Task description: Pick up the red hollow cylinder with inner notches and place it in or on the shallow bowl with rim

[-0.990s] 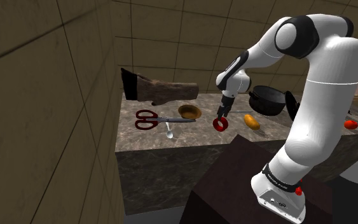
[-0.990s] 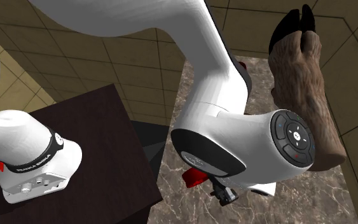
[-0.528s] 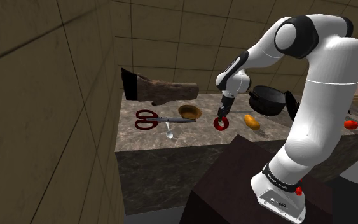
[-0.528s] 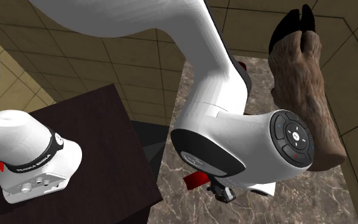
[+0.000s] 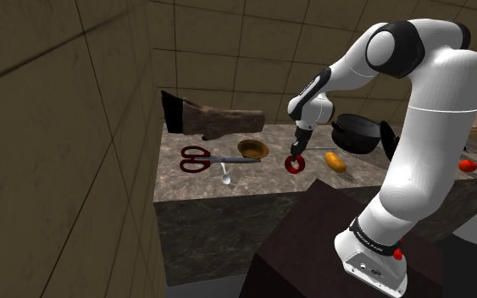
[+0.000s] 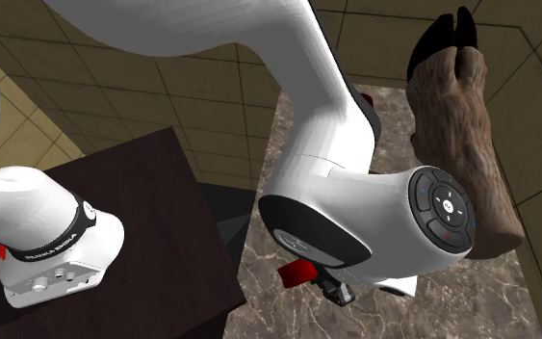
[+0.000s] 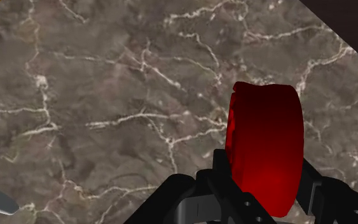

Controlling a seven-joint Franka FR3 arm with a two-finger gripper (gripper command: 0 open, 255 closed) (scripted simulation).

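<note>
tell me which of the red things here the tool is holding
The red hollow cylinder, clasped in the tool. The red-handled scissors lie flat toward the shoulder view's left, and the small red object sits at its far right.

Marble counter (image 5: 262, 179): red-handled scissors (image 5: 196, 158) just beside spoon (image 5: 225, 175); brown hoofed leg (image 5: 215, 121) near back wall; black pot (image 5: 357, 134) behind orange oval thing (image 5: 335, 161).

We count one desk (image 5: 262, 179), one red hollow cylinder (image 5: 295, 164), one shallow bowl (image 5: 252, 149), one pair of scissors (image 5: 196, 158), one spoon (image 5: 225, 176), one black pot (image 5: 357, 135), one orange lump (image 5: 335, 161) and one brown, black-tipped object (image 5: 215, 123).
</note>
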